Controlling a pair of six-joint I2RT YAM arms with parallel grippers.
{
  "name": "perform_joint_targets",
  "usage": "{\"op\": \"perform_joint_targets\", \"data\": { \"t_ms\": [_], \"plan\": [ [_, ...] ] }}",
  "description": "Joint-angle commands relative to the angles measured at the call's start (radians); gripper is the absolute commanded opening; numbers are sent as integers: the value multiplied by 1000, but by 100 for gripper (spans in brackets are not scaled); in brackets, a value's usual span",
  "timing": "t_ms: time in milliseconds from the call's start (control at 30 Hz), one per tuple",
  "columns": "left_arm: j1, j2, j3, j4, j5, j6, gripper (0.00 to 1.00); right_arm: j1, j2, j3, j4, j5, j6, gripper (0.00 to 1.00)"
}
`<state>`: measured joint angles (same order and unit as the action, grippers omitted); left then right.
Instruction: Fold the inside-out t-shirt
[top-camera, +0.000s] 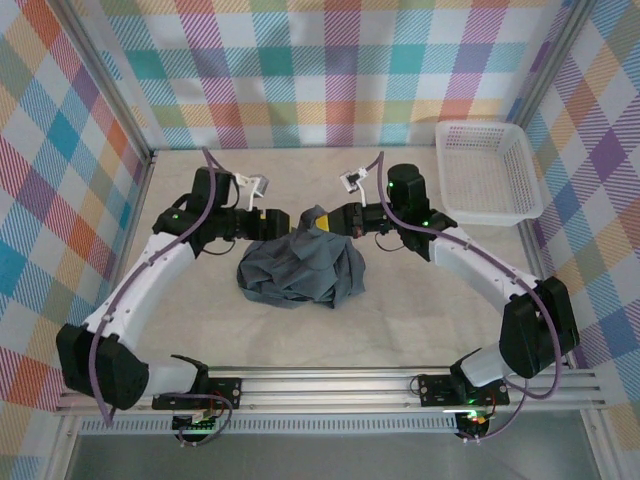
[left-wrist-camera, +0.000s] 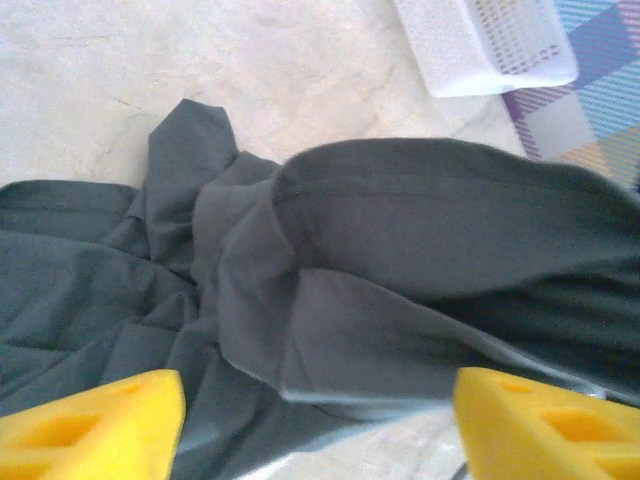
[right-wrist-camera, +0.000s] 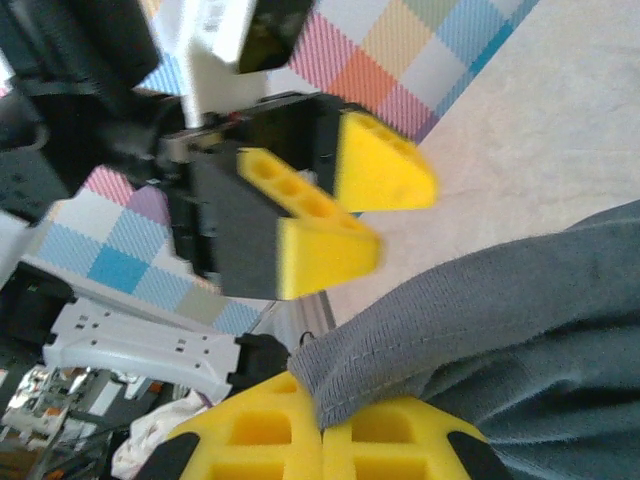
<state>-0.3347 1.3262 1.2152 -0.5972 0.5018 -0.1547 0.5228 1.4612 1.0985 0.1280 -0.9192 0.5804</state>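
A plain dark slate blue-grey soft cloth t-shirt (top-camera: 300, 272) is lying in a crumpled heap on the pale beige table (top-camera: 420, 320). It is well to the left of the white plastic mesh basket (top-camera: 487, 172) and nearer the arm bases than the basket is.

The right gripper (top-camera: 324, 221) is hovering at the heap's far edge, on the side facing the basket. In the right wrist view its yellow foam fingers (right-wrist-camera: 250, 435) are pressing together and clamping a stitched hem of the t-shirt, which is running in between them.

The left gripper (top-camera: 267, 222) is sitting just past the right gripper, on the side away from the basket and close to it. Its yellow fingers (left-wrist-camera: 95, 425) are standing apart and gripping nothing. A seamed fold of the cloth is stretching across just ahead of them.

The basket is standing well apart from the t-shirt and from both grippers.
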Motion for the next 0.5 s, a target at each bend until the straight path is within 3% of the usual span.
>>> {"op": "perform_joint_targets", "data": {
  "t_ms": [0, 167, 467],
  "plan": [
    [-27, 84, 20, 68, -31, 5, 77, 2, -4, 40, 69, -113, 15, 0],
    [-35, 210, 66, 129, 33, -4, 74, 2, -25, 32, 43, -96, 8, 0],
    [-46, 274, 79, 245, 20, -99, 67, 11, -12, 34, 14, -121, -10, 0]
  ]
}}
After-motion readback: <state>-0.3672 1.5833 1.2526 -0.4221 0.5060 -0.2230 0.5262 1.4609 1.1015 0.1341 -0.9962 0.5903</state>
